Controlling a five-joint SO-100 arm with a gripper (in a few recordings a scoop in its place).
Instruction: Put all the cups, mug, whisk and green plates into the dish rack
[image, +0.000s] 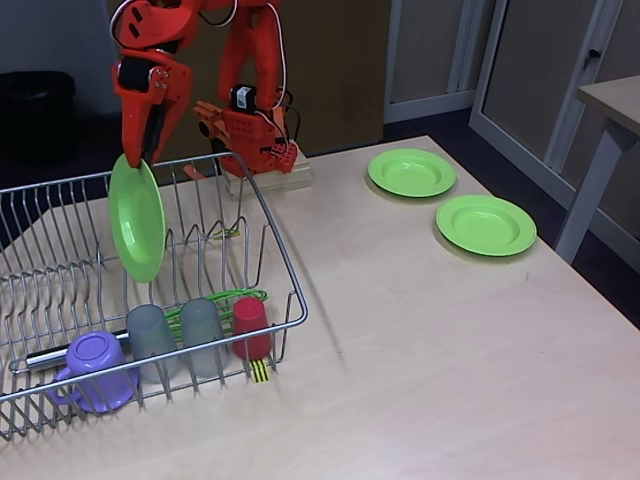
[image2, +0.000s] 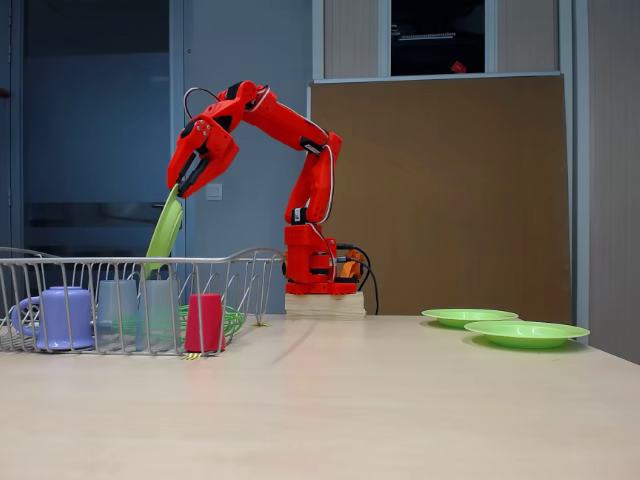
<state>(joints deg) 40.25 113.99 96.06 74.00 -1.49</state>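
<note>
Red 2-finger gripper (image: 145, 158) pinches the top rim of 1 round lime-green plastic plate (image: 137, 218), held on edge inside the silver wire dish rack (image: 283, 262), jaws closed on it; 2 matching green plates (image: 411, 172) lie flat on the pale wooden table (image: 420, 340), well apart from the rack.

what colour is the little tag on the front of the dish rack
Yellow and black stripes. The tag on the dish rack shows best in a fixed view from above.
</note>
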